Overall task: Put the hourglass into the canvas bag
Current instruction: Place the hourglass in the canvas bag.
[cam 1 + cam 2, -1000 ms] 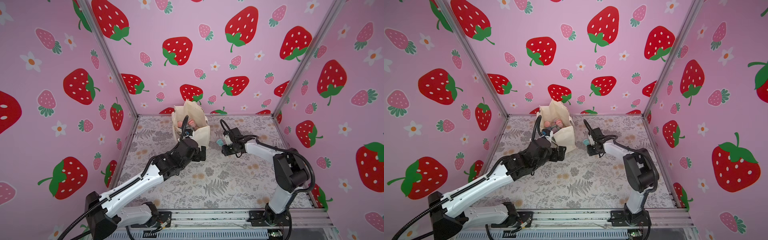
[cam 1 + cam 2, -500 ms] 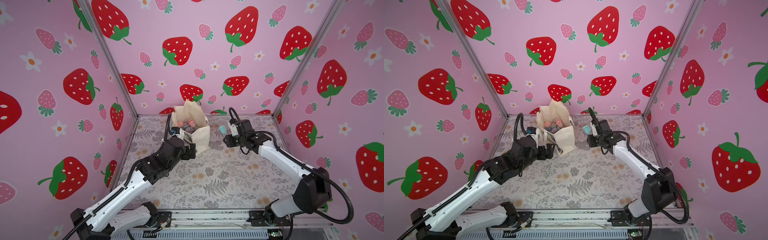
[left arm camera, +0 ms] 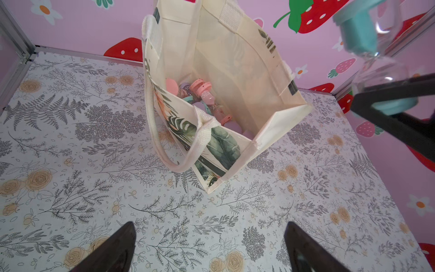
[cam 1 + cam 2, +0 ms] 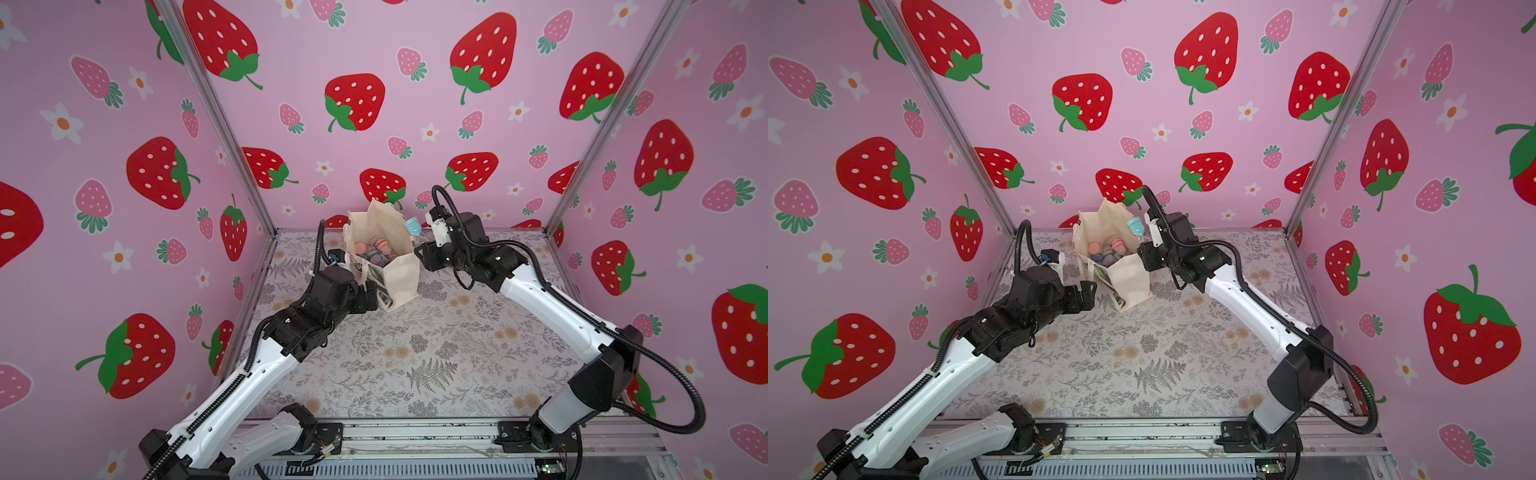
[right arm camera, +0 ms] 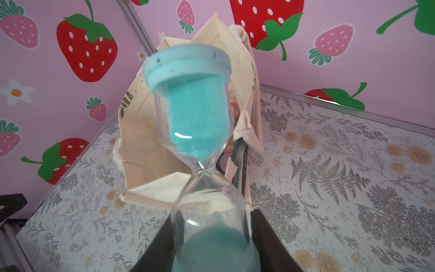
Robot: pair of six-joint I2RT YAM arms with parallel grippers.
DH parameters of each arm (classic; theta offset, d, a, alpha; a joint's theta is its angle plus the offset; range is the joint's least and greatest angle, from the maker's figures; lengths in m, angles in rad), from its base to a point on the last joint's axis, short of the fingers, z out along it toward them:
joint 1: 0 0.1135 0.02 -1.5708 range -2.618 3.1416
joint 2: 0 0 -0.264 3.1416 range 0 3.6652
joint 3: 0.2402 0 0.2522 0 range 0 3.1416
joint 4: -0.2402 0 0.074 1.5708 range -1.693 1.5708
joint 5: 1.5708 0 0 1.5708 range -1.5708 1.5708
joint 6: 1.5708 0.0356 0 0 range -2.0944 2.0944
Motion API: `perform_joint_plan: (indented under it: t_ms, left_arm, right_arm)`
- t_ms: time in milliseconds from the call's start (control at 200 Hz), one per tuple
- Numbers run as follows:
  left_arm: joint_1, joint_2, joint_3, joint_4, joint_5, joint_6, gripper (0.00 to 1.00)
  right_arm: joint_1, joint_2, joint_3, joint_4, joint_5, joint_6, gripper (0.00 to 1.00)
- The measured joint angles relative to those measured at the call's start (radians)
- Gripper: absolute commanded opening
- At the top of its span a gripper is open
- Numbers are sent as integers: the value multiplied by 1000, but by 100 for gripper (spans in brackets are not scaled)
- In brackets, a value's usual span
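The right pincer [image 5: 211, 237] clamps the teal hourglass [image 5: 200, 131] at the right rim of the canvas bag [image 4: 399, 274]; the left pincer [image 3: 209, 235] gapes empty.

Both top views look from high above the front rail [image 4: 415, 434], facing down and toward the back wall [image 4: 374, 124] — far enough to take in the whole table [image 4: 415, 365] and the canvas bag [image 4: 399, 274] near the back. Set side by side, they share almost the same scene. The left wrist camera looks out over the left gripper [image 3: 209, 225], angled down at the table, facing the canvas bag's open mouth, with the hourglass [image 3: 357, 35] at one edge. The right wrist camera sits very close behind the hourglass, the canvas bag just beyond — both wrist views share those two things.
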Motion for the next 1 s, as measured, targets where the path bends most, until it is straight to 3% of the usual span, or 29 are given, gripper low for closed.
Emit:
perform_joint_plan:
  t_ms: [760, 1001]
  left_arm:
    - [74, 43, 1, 61, 29, -16, 99]
    - [84, 46, -15, 78, 11, -21, 99]
  right_arm:
    - [45, 576, 624, -53, 6, -77, 29]
    - [49, 652, 690, -110, 49, -81, 33]
